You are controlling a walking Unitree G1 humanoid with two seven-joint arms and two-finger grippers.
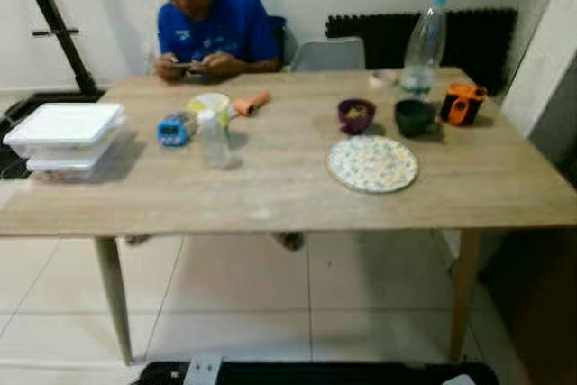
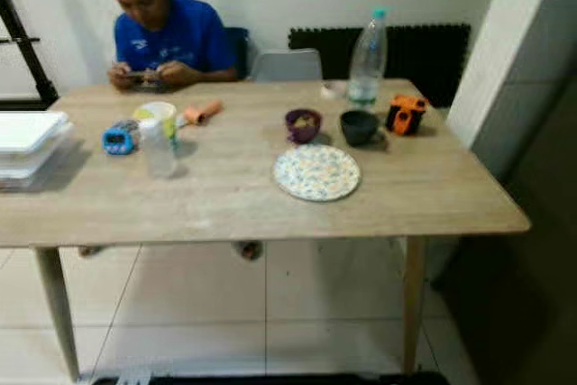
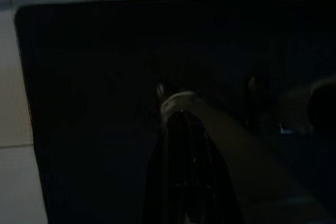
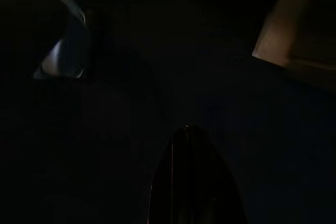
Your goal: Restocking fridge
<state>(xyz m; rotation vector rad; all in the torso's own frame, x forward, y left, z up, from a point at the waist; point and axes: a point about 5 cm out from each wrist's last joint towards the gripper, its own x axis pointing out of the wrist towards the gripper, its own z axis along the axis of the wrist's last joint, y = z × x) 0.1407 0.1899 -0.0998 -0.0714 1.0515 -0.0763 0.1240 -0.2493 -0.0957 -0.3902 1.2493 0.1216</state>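
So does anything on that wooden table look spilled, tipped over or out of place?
Nothing looks spilled. The orange cylinder lies on its side near the yellow-green cup; the tall clear plastic bottle and small clear bottle stand upright.

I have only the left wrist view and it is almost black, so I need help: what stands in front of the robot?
Observer: A wooden table, with a person seated at its far side.
Operator: Anything on it worth restocking?
Observer: A tall clear bottle stands near the far right corner.
Operator: And on the left side?
Observer: Stacked white boxes sit at the left edge.
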